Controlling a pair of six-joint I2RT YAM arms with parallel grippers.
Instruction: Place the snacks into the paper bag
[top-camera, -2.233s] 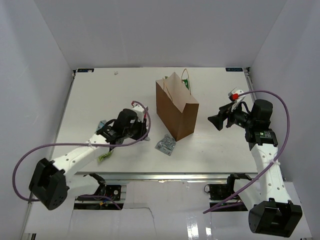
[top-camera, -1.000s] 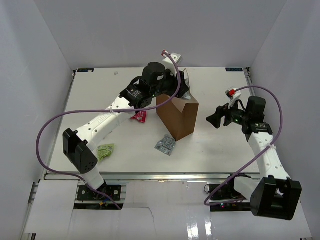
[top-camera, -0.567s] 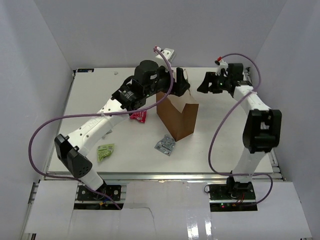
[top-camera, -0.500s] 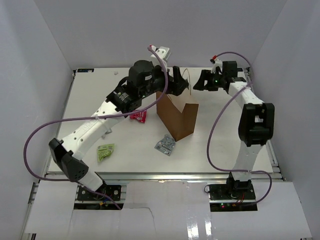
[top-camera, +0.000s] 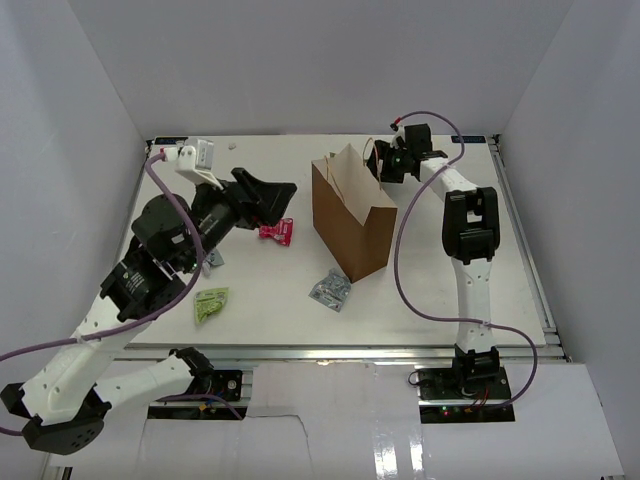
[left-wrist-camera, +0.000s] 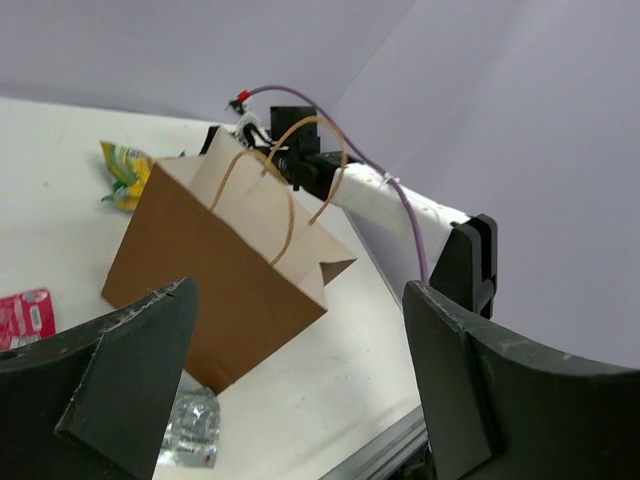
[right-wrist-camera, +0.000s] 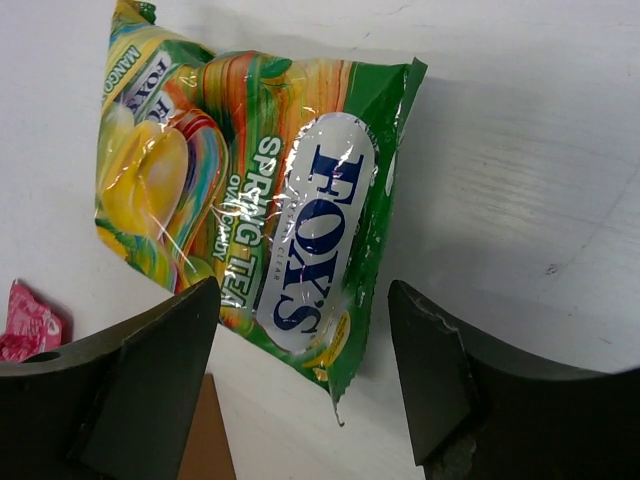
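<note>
The brown paper bag (top-camera: 352, 222) stands upright mid-table, its mouth and cord handles (left-wrist-camera: 285, 190) facing up. My left gripper (top-camera: 272, 198) hovers left of the bag, open and empty (left-wrist-camera: 300, 400). A red-pink snack (top-camera: 277, 230) lies below it. A silvery snack (top-camera: 330, 290) lies by the bag's near corner, and a lime green one (top-camera: 210, 303) lies at the left. My right gripper (top-camera: 383, 162) is behind the bag, open (right-wrist-camera: 300, 380). It is low over a yellow-green snack (right-wrist-camera: 250, 220) whose lower corner lies between the fingers (right-wrist-camera: 450, 390).
A small blue-grey packet (top-camera: 214, 258) peeks out beside my left arm. White walls enclose the table on three sides. The right arm's purple cable (top-camera: 400, 260) loops over the table right of the bag. A metal rail (top-camera: 330, 352) runs along the near edge.
My left gripper has drawn back from over the bag's mouth to the left and opened wider. My right arm has swung to the back, behind the bag, down over the yellow-green snack.
</note>
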